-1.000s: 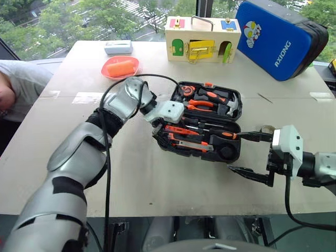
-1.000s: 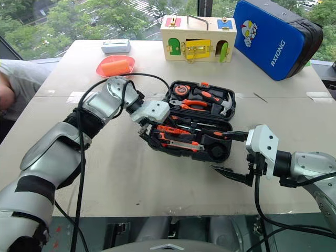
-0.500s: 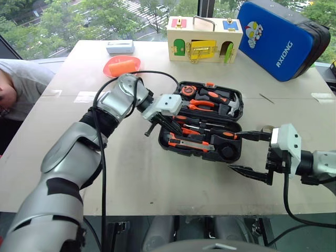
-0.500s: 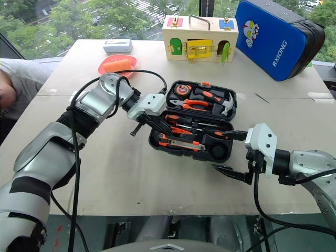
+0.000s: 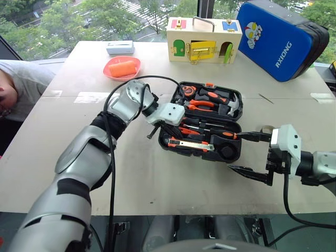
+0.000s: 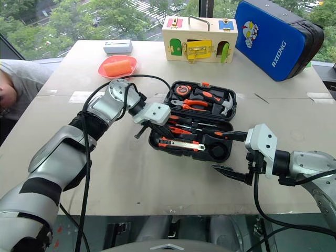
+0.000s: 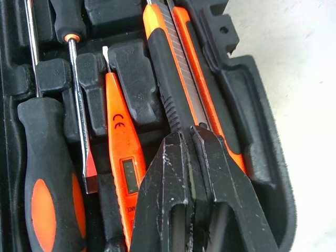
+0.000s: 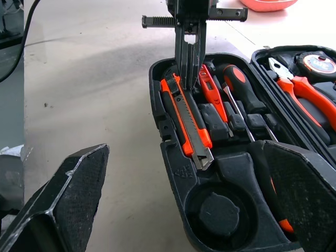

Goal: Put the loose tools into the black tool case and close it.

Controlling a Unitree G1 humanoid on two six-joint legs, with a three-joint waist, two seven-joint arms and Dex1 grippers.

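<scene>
The black tool case (image 8: pixel 176 170) lies open mid-table. Its near half holds the utility knife (image 5: pixel 190 143), the orange tester screwdriver (image 7: pixel 123 152), a black-and-orange screwdriver (image 8: pixel 239 84), a second one (image 5: pixel 220 135) and an empty round recess. My left gripper (image 5: pixel 173 132) points down into the case, shut with nothing between its fingers (image 7: pixel 220 178). Its tips rest against the knife's top near the left end. My right gripper (image 5: pixel 234 152) hangs open just off the case's right end, one finger (image 8: pixel 68 205) over bare table.
Hammer, pliers and tape measure (image 5: pixel 210 102) sit in the lid. A wooden box with coloured doors (image 5: pixel 202 39) and a blue bag (image 5: pixel 281 39) stand at the back. An orange dish (image 5: pixel 122 67) and small pale box (image 5: pixel 119 47) lie back left. A person (image 5: pixel 16 89) leans at the left edge.
My left gripper's fingers have shut, lifted briefly to the case's left edge, then come down with closed tips onto the utility knife. The right arm has kept still.
</scene>
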